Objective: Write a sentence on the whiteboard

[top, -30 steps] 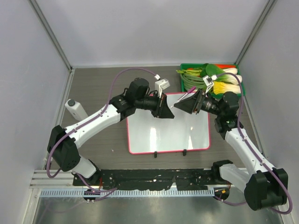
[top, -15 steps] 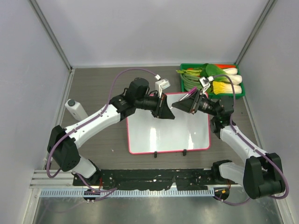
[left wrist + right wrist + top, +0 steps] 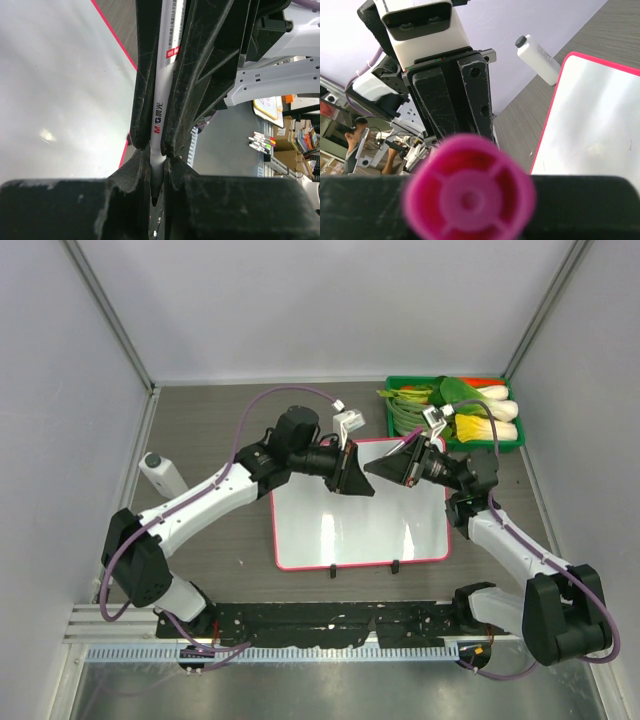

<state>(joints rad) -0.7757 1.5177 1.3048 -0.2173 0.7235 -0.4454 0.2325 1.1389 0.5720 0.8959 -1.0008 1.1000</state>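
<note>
The whiteboard (image 3: 360, 530) lies flat mid-table, glossy white with a pink-red frame; the sentence is not in view on its face. Above its far edge my left gripper (image 3: 362, 483) is shut on a slim white marker (image 3: 162, 90), whose tapered dark-tipped end points back at the left wrist camera. My right gripper (image 3: 373, 468) meets it tip to tip from the right and is shut round the marker's white barrel; the pink cap's round end fills the right wrist view. Behind the cap stand the left gripper's black fingers (image 3: 455, 95).
A green tray (image 3: 388, 418) of vegetables sits at the far right, just behind the right arm. A white bottle-like object (image 3: 160, 475) lies by the left wall. Two small black clips (image 3: 332, 568) sit on the board's near edge.
My right gripper has stayed beside the left gripper and its jaws have come together on the marker's white barrel. The left arm and the marker have stayed still.
</note>
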